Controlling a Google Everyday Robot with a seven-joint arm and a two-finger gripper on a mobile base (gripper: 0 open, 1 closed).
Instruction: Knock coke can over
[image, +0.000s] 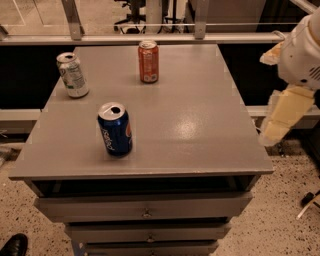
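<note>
Here I am at the right edge of the frame, and my gripper (280, 121) hangs off the side of the grey surface (200, 125), just beyond its right rim, pale cream and pointing down and to the left. It is spread wide open. It holds nothing that I can see, and it touches none of the cans.

Now the coke can (148, 62): red-orange, silver top, standing upright in the upper middle of the frame, near the far edge of the surface. It is well apart from my gripper, across most of the surface's width.

Two more cans are up there. The blue Pepsi can (115, 129) stands upright at centre left, nearer the front edge, with its opened top showing. The white and green can (73, 74) stands at upper left, close to the left rim and leaning a touch.

Under the surface, grey drawers (145, 207) stack down to the bottom of the frame. The speckled floor (280, 220) shows at lower right, and a dark shoe (14, 245) peeks in at the lower left corner.
</note>
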